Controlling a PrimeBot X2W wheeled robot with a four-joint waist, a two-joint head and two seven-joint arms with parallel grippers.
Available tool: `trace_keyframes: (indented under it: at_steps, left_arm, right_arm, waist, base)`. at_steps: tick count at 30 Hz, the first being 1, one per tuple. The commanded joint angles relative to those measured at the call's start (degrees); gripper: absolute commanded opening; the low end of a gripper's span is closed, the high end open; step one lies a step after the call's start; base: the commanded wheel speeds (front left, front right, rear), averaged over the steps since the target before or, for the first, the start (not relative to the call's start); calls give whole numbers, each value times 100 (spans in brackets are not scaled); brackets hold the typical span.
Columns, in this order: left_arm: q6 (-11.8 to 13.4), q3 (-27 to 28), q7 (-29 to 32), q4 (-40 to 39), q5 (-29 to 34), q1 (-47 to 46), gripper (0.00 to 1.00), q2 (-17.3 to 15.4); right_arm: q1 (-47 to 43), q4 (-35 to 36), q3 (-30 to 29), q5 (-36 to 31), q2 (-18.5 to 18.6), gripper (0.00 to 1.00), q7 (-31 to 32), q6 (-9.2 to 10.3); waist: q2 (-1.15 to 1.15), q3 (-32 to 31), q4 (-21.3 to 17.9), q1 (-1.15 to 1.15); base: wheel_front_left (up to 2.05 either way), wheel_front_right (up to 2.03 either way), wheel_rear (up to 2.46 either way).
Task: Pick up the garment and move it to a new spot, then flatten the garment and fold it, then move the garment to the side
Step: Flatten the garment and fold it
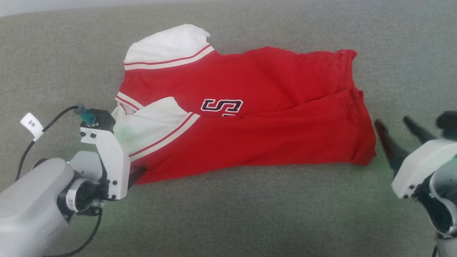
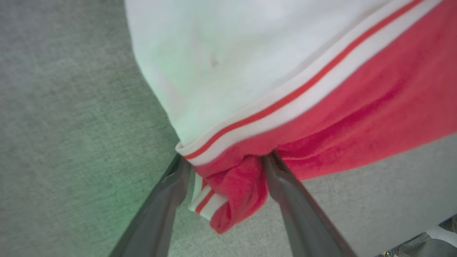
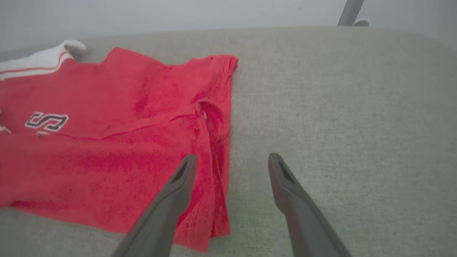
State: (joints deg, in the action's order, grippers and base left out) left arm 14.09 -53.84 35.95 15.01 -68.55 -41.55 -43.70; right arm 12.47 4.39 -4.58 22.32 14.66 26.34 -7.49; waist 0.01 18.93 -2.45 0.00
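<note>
So the garment [image 1: 267, 142] is lying across the middle of the grey fabric surface [image 1: 250, 214]. It's folded over lengthwise, so the near half sits on top of the far half. The neck end points left and the hem end points right. One white sleeve [image 1: 157, 125] is flipped onto the red body on the near-left side, and the other sleeve [image 1: 167, 43] pokes out at the far left. The dark letter logo [image 1: 221, 106] is half tucked under the fold line.

The left gripper [image 1: 137, 175] is down at the near-left corner of the shirt and is just starting to close on it. In the left wrist view there's a bunched wad of red cloth and striped trim [image 2: 203, 203] sitting between the two fingers [image 2: 285, 192], and the corner is a bit crumpled there.

The right gripper [image 1: 392, 125] is off at the right end, just beside the hem, with its fingers spread apart and nothing between them. In the right wrist view one finger [image 3: 171, 200] overlaps the near-right corner of the shirt and the other finger [image 3: 296, 203] is over bare surface. It's not actually touching the cloth.

A black cable with a small white tag [image 1: 31, 125] runs off the left wrist.
</note>
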Motion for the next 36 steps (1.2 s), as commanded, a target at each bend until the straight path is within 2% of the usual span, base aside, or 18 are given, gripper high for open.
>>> trace_keyframes:
  at_steps: [1,9,18,19,20,24,28,36]
  left_arm:
    - [3,-186,-32,357,19,165,0,153]
    - [-300,-249,-158,676,121,-47,0,534]
    - [-484,-293,-258,964,162,-150,0,795]
    - [-503,-288,-272,989,161,-161,0,820]
    - [-518,-287,-286,1018,159,-172,0,846]
    - [-554,-289,-289,1123,154,-207,0,878]
    - [-515,-248,-200,1030,91,-222,0,748]
    - [-154,-167,117,302,11,-74,0,199]
  right_arm:
    - [-25,-78,77,78,54,100,167,0]
    - [163,-587,285,295,257,100,1136,0]
    - [406,-1332,752,347,330,100,1901,-1]
    - [431,-1404,813,347,340,14,1976,-2]
    - [459,-1438,840,345,346,0,2009,-1]
    - [546,-1448,817,351,438,0,2105,1]
    - [545,-1243,727,395,584,0,2272,1]
    - [343,-525,503,618,908,0,2730,1]
  waist:
    - [-1,40,37,0]
    - [-1,210,254,0]
    - [-1,325,407,0]
    - [-1,334,422,0]
    - [-1,341,432,0]
    - [-1,342,467,0]
    - [-1,310,475,0]
    - [-1,203,511,0]
  base:
    - [0,0,0]
    - [0,0,0]
    - [0,0,0]
    - [0,0,0]
    - [0,0,0]
    - [0,0,0]
    - [0,0,0]
    - [0,0,0]
